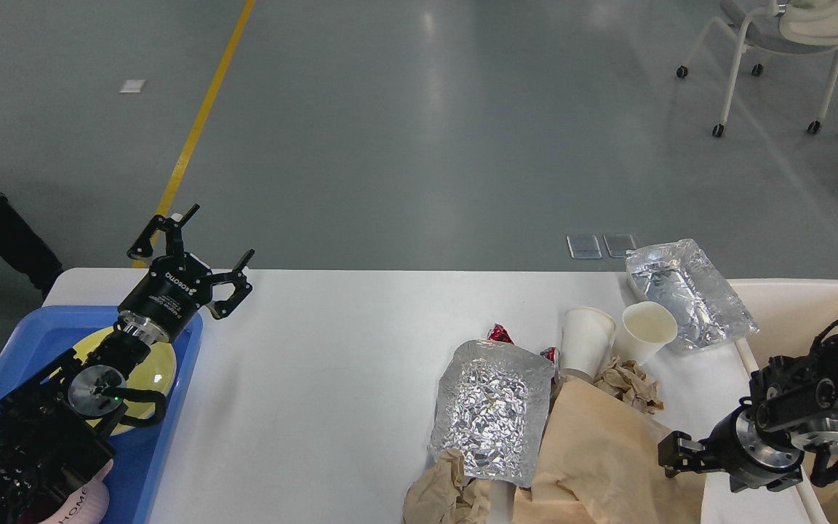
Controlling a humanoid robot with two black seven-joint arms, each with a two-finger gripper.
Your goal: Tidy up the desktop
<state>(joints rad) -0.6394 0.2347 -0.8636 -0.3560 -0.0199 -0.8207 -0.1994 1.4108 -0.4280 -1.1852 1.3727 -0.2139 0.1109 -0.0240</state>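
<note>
The white desktop (332, 349) holds litter on its right half: a flat silver foil bag (492, 407), a brown paper bag (601, 466), two white paper cups (586, 338) (648, 327), crumpled brown napkins (626, 382) (441, 495), red wrappers (499, 333) and a crinkled silver foil pouch (688, 291). My left gripper (221, 231) is open and empty, raised over the table's far left edge beside the blue tray. My right gripper (673, 453) is low at the right edge of the brown paper bag; its fingers cannot be told apart.
A blue tray (172, 451) at the left holds a yellow dish (157, 364), partly under my left arm. A beige bin (797, 306) stands at the right edge. A wheeled chair (775, 44) stands on the floor far right.
</note>
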